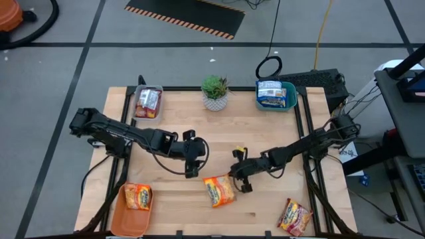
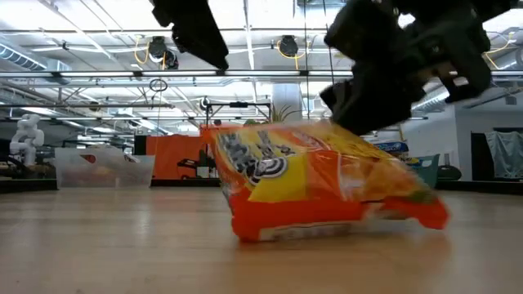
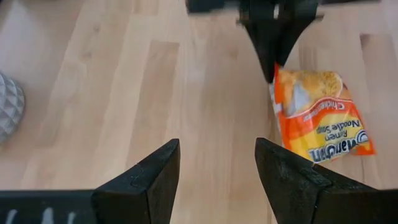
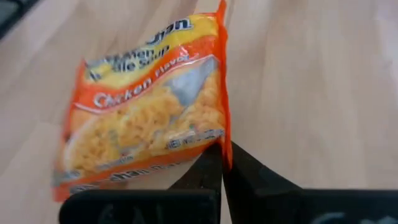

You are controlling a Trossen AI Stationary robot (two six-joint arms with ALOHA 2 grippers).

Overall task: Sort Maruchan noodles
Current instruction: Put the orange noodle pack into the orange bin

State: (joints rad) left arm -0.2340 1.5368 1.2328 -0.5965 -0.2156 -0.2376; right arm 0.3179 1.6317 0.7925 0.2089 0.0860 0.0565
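An orange-yellow Maruchan packet (image 1: 219, 190) lies near the middle of the table's near half. My right gripper (image 1: 237, 180) sits at the packet's right edge and is shut on it. My left gripper (image 1: 192, 161) hangs open over bare wood just left of the packet, touching nothing. A second orange packet (image 1: 137, 197) lies in the orange tray (image 1: 126, 222). A red packet (image 1: 147, 101) lies in the clear tray (image 1: 137, 113). Blue-white packets (image 1: 271, 93) fill the teal tray (image 1: 291, 99). Another red packet (image 1: 294, 216) lies flat near the table's near right corner. My right gripper (image 4: 222, 152) pinches the orange packet's sealed edge strip (image 4: 222, 127) between its two shut fingers. It comes slanting down from the table's right. The packet (image 2: 327, 184) is tilted, raised on the gripper's side, with its lower edge (image 2: 278, 233) on the wood.
A small potted plant (image 1: 215, 91) stands at the far edge between the clear and teal trays. Bare wood lies between the two arms and along the near edge. Cables and a dark box sit beyond the table's far right corner.
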